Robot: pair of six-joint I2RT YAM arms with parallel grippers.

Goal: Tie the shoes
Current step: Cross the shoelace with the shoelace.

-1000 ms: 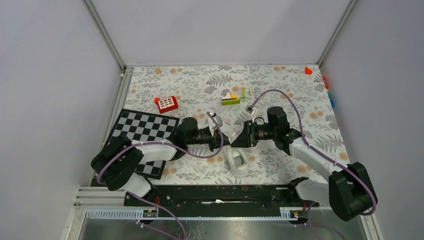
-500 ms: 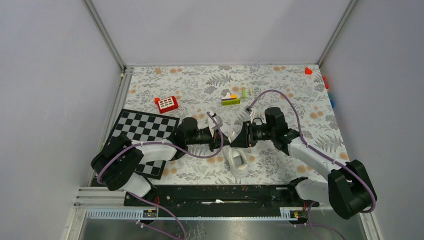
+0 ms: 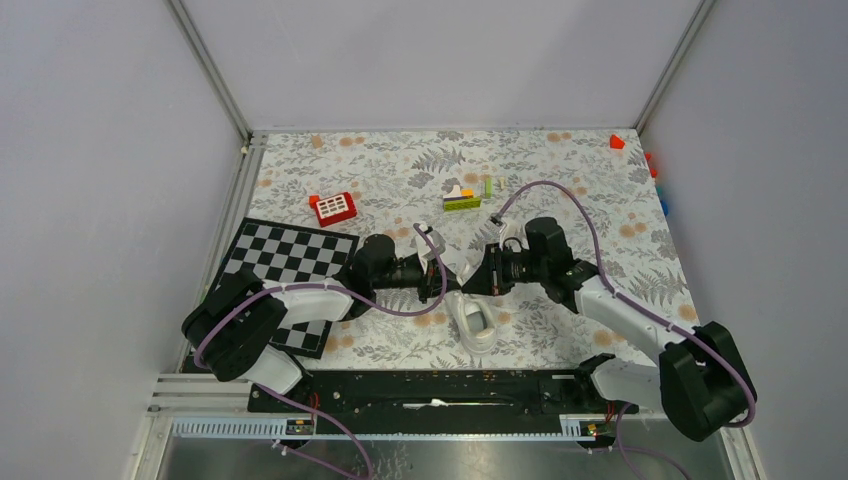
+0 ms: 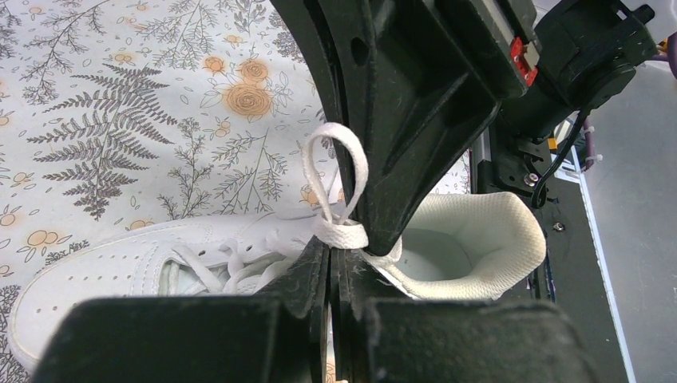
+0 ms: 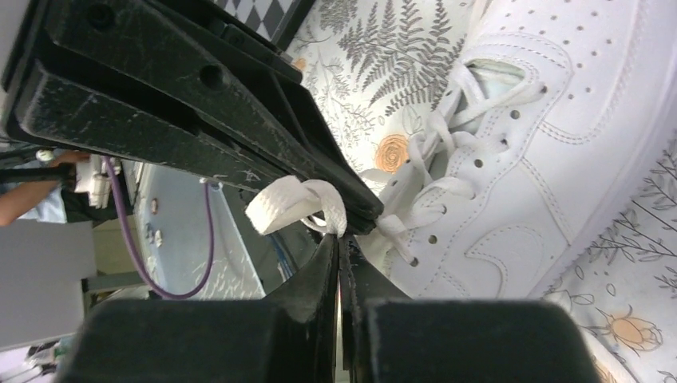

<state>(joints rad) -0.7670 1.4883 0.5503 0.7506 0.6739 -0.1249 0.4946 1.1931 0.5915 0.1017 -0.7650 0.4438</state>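
Two pairs of jaws pinched laces [image 4: 339, 234] over one white shoe [image 3: 474, 322]
Shoe lay on the counter [image 3: 570, 180], just right of the checkerboard [image 3: 285, 258]. Left jaws and right jaws, both pressed together, met tip to tip above it, each apparently nipping a lace. Pulling apart evenly and low would likely snug the knot without dragging the shoe.

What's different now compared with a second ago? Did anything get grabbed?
The right arm's fingers eased leftward and closed on the white lace. The left arm's fingers stayed shut on it, and the sneaker didn't move.
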